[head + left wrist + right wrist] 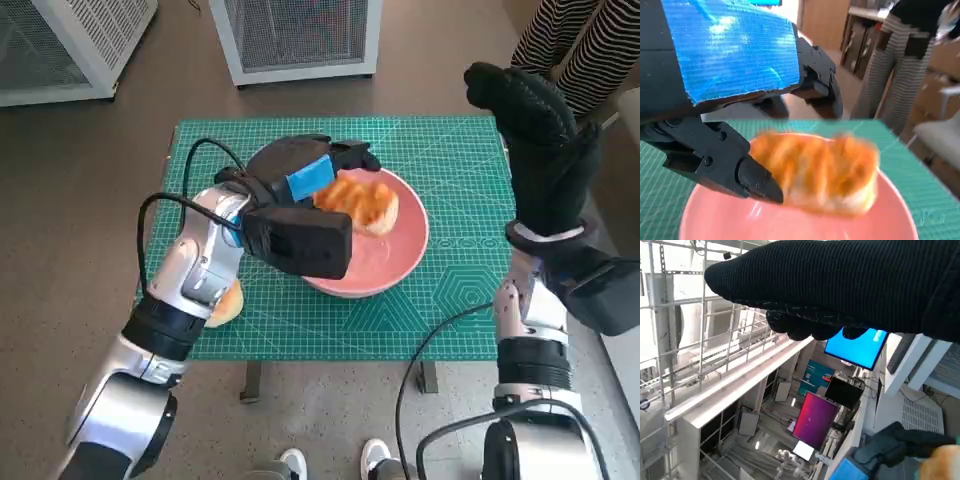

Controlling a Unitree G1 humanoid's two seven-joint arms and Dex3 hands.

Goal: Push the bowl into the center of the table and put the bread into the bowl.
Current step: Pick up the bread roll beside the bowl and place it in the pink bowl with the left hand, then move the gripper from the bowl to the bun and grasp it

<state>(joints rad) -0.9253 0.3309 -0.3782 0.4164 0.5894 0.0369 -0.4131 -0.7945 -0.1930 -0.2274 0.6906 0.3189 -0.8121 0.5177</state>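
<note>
The pink bowl (385,262) (805,225) stands near the middle of the green mat. An orange-brown bread (362,204) (820,170) is falling into it, blurred in the left wrist view. My left hand (312,172) (735,65) hovers over the bowl's left side with its fingers (815,92) spread apart above the bread; the thumb tip (757,182) is right at the bread's end. My right hand (528,115) (840,285) is raised high over the table's right edge, fingers loosely bent, holding nothing. A corner of the right wrist view also catches the bread (946,462).
A green cutting mat (455,290) covers the table. A second pale bread (226,304) lies near the front left edge under my left forearm. White mesh cabinets (300,35) stand beyond the table. A person in striped clothes (585,45) (900,75) stands at the far right.
</note>
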